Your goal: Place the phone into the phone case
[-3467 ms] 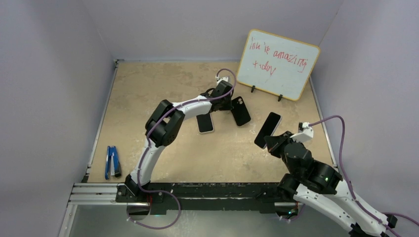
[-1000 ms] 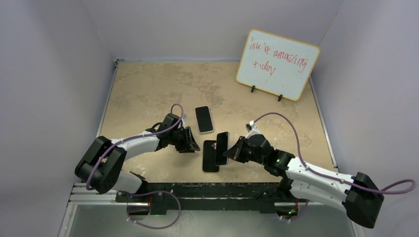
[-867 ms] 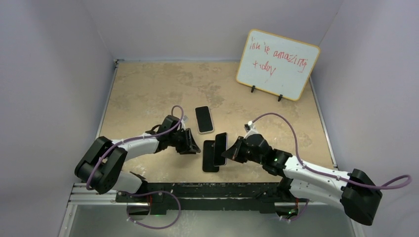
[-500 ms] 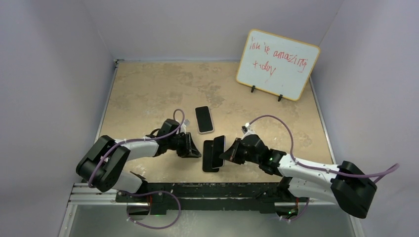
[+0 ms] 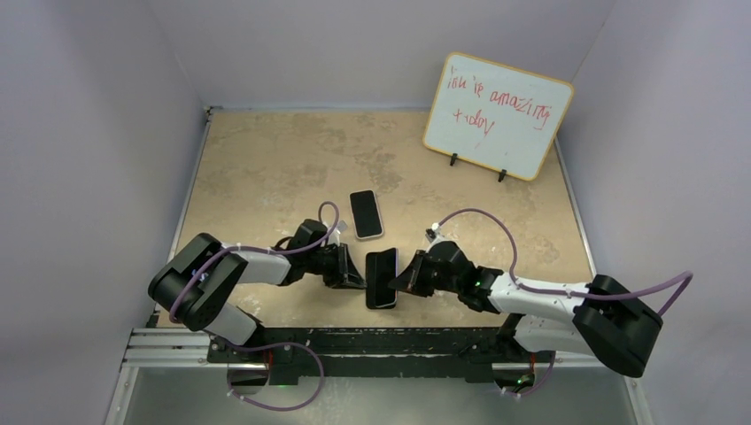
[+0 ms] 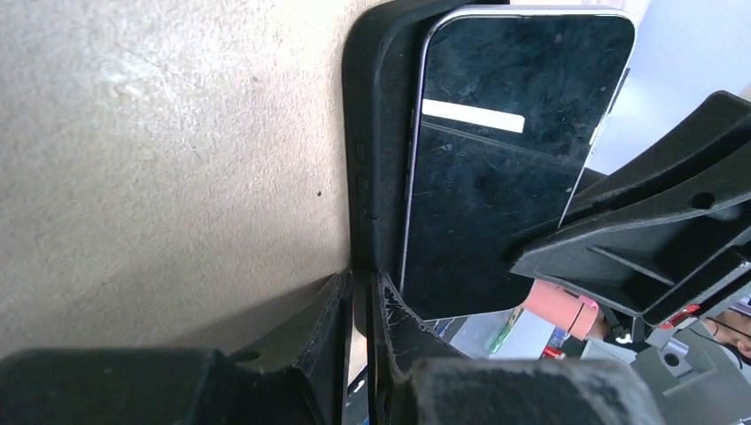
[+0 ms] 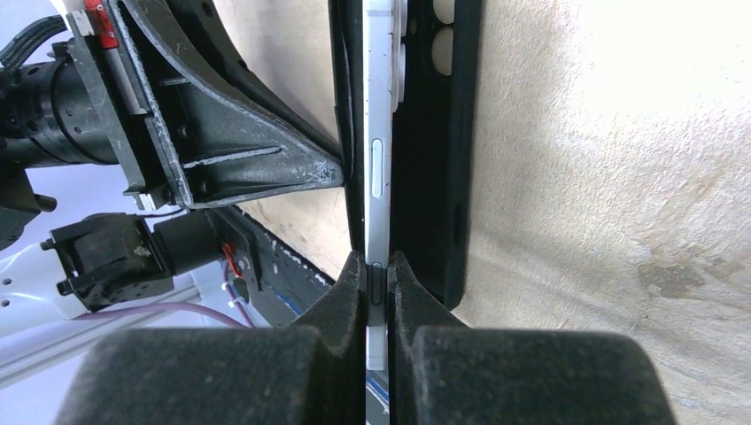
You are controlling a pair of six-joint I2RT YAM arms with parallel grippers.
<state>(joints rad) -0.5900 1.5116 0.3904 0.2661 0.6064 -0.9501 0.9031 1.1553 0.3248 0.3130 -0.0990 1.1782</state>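
1. Phone (image 6: pixel 505 159): dark glass front with fine scratches and a pale reflected bar. It has a silver-white frame with slim side buttons, seen edge-on in the right wrist view.

2. Phone case (image 6: pixel 379 133): black, with rounded corners, a raised wall and button bumps along one long side.

3. Location: the phone lies over the open face of the case, with the case wall showing along one long side. Whether the phone is fully seated cannot be told. The pair rests on the table (image 5: pixel 266 150) close to its near edge, between the two arms.

4. Left gripper (image 6: pixel 360 305): closed, with the fingers pinching the long wall of the case.

5. Right gripper (image 7: pixel 378 266): clamped on the opposite long edge of the phone, with the pads pressed on the front and back faces.

6. Clearances:
   - The two grippers face each other across the case, close together.
   - A second phone (image 5: pixel 365 214) lies flat just beyond the case, not touching it.
   - A whiteboard (image 5: pixel 497 116) stands at the far right, well apart.
   - The widest stretch of bare table is at the far left.
   - The near edge of the table runs directly behind both wrists.
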